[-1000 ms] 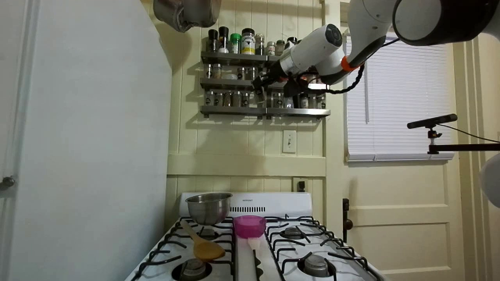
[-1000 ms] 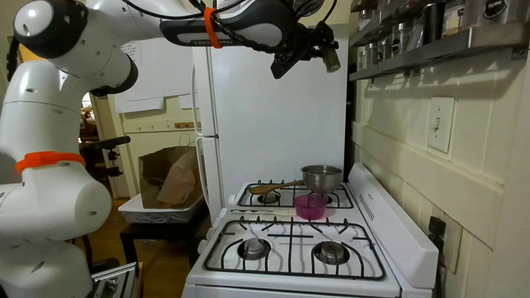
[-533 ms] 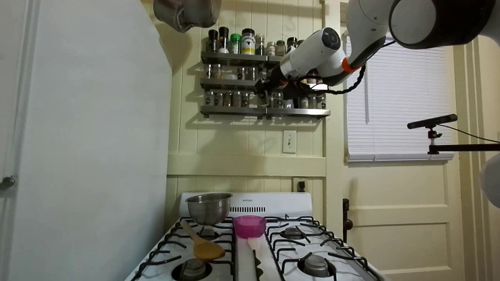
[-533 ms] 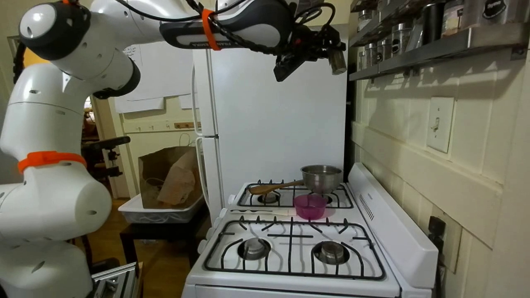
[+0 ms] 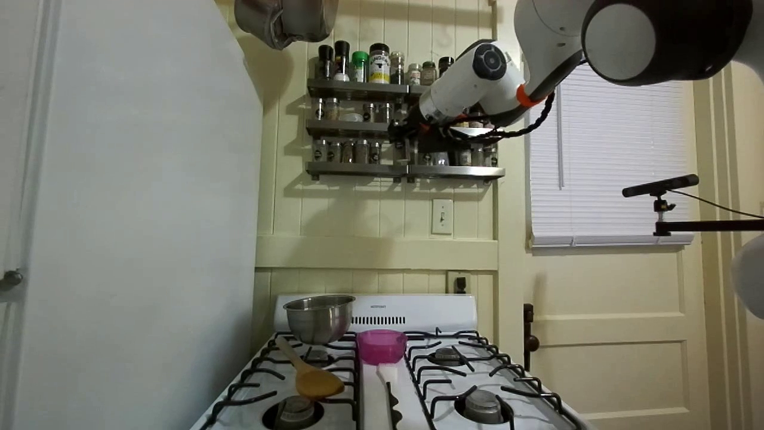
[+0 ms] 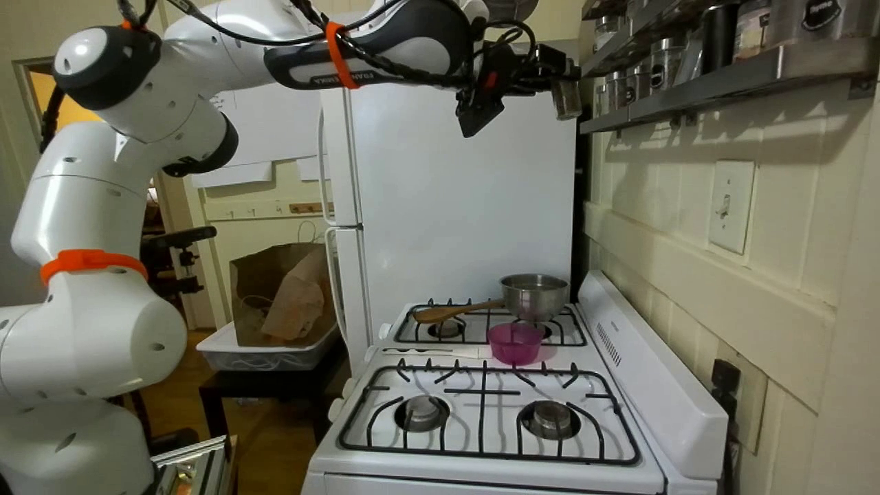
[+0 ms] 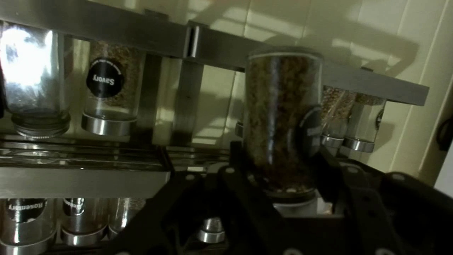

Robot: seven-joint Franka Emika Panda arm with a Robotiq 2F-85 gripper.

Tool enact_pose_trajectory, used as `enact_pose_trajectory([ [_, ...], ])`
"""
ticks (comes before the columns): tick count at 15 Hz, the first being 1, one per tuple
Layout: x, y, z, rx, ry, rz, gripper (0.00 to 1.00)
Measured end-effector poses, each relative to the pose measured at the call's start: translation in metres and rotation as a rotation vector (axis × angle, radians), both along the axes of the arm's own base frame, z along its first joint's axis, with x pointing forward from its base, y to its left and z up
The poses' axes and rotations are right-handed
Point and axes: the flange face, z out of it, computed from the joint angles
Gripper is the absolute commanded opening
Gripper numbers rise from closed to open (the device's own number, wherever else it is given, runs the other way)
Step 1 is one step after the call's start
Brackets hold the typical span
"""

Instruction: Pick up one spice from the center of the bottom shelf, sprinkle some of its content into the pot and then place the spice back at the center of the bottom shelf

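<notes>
"What does the end effector (image 7: 281, 156) have?"

"A spice jar (image 7: 277, 102). Its fingers are clamped on either side of the glass, close to the lid."

"Can you make out the contents?"

"Brown flakes, filling most of it. The round black label is too blurred to read."

"Where is it, exactly?"

"Up in front of the bottom shelf (image 5: 357, 169), by the joint between the two sections. Whether it touches the shelf, I cannot tell."

"Upright?"

"Lid up, though in an exterior view the spice jar (image 6: 567, 102) leans a little. The wrist view stands upside down, so the Savory jar (image 7: 111, 88) on that shelf hangs lid-down there."

"And the pot (image 5: 319, 322)?"

"On a back corner of the stove (image 5: 433, 312), well below the jar, in both exterior views. The pink cup (image 5: 382, 349) stands near it, on the middle strip."

"Is that the wooden spoon (image 5: 316, 382) beside it?"

"Yes, lying with its handle end near the pot. I cannot tell whether the two touch."

"Anything on the wall (image 5: 412, 209)?"

"A light switch (image 5: 442, 216) below the bottom shelf, and lower down an outlet (image 5: 452, 280) with a dark plug (image 5: 460, 285)."
</notes>
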Motion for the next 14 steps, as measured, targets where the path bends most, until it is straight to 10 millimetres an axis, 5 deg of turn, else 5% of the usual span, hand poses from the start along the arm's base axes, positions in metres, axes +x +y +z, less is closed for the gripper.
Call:
enact_pose_trajectory([
  [7, 0.0023, 0.004, 0.0037, 0.031, -0.066, -0.082, 0.24],
  [8, 0.0018, 0.0029, 0.0043, 0.035, -0.071, -0.09, 0.49],
  [14, 0.0017, 0.002, 0.0046, 0.019, -0.067, -0.089, 0.49],
])
